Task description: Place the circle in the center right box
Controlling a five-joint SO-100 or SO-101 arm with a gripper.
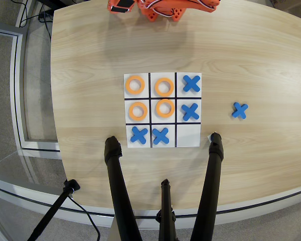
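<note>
**Ring seated in middle-row cell, left column of board**

Overhead view. Orange circle (pixel 138 111) lying flat inside the center left box (pixel 129 102), the middle-row cell of the board's left column; hole facing straight up, no long axis and no distinguishable pointing direction owing to round outline. Clear of the black grid lines as far as can be made out. Three matching orange rings (pixel 164 87) in the top-left, top-middle and central cells. Blue X pieces (pixel 191 83) in four cells, bottom-right cell bare; one further blue X (pixel 239 110) on the wooden table (pixel 256 60), well apart from the board (pixel 163 144). Orange arm (pixel 163 7) cut off by the top edge; gripper fingers not distinguishable, open or closed cannot be told. Black tripod legs (pixel 121 193) covering part of the near table edge.
</note>
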